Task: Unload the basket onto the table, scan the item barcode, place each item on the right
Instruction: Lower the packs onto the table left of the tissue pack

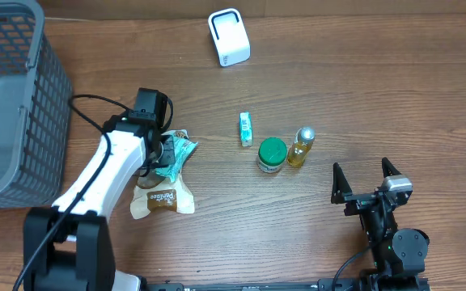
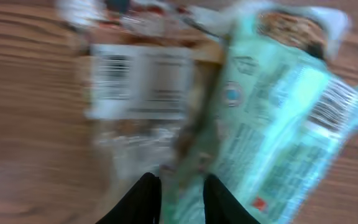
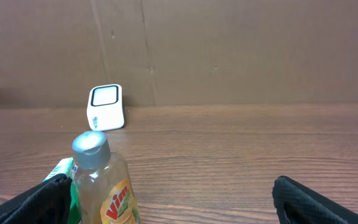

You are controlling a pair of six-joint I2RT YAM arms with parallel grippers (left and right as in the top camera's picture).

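Left gripper (image 1: 162, 153) is down on the packet pile, left of table centre and beside the grey basket (image 1: 6, 97). The item is a mint-green packet (image 1: 179, 152): crinkled film, dense small print, a round logo and a barcode near one end, which shows in the left wrist view (image 2: 335, 104). That view is motion-blurred, so the bars are unreadable. It partly overlaps a clear packet with brown contents (image 1: 162, 198) that has a white label with its own barcode (image 2: 114, 70). The left fingers (image 2: 145, 200) are narrow, with packet film in the gap at the seam between the two packets. Can't tell whether they're actually clamping, or which packet it is. Right gripper (image 1: 366, 179) is spread wide with nothing in it, parked at the near right edge. White scanner (image 1: 229, 36) stands at the far side of the table, well apart from the packets. Mid-table there's a small green box (image 1: 246, 129), a green-lidded jar (image 1: 272, 153) and a Vim bottle (image 1: 301, 147) just beside the jar.
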